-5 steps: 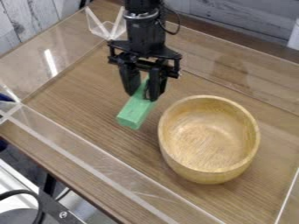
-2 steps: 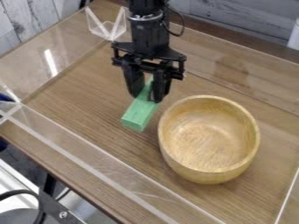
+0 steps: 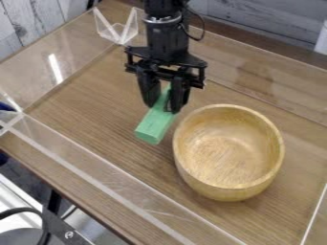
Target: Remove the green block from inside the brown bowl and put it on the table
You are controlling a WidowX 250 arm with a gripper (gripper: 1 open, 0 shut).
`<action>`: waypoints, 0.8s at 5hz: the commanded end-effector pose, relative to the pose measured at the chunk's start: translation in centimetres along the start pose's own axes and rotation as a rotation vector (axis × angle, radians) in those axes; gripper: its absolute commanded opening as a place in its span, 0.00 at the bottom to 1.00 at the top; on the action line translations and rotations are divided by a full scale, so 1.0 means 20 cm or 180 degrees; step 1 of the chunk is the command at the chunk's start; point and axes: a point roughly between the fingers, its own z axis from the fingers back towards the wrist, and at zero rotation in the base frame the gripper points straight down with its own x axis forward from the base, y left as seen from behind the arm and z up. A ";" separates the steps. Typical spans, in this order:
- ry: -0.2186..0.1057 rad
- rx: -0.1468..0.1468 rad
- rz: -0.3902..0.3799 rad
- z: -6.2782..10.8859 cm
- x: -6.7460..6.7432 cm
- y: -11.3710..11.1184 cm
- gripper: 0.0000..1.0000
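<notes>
Green block (image 3: 156,122) sits outside the brown bowl (image 3: 228,150), tilted, with its lower end on or just above the table (image 3: 90,105) and its upper end pinched between the black fingers of your gripper (image 3: 166,97).

In the single camera view, you look down at the scene from the front. Your arm (image 3: 163,29) drops in from twelve o'clock, pointing straight down, and its jaws are drawn tight on the bright green bar near its far end. The block runs from about one o'clock at the fingers to seven o'clock at its free end, which lies toward you. Whether that free end actually touches the wood is hard to tell from this angle.

The bowl stands upright at about four o'clock from the block, just beside it, with its thick pale rim close to the block's right edge but not clearly touching. You can see the bowl's smooth tan interior, and nothing lies inside it.

The wood-grain tabletop fills the middle of the view. Clear acrylic walls (image 3: 121,187) run along its edges, with the near wall crossing the foreground from nine o'clock down toward five o'clock. A crumpled clear plastic piece (image 3: 118,31) shows behind the arm at eleven o'clock.
</notes>
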 end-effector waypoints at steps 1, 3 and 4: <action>-0.0173 0.0016 -0.0041 0.07 0.01 -0.02 0.00; -0.0178 0.0016 -0.0051 0.07 0.01 -0.02 0.00; -0.0180 0.0015 -0.0055 0.08 0.01 -0.03 0.00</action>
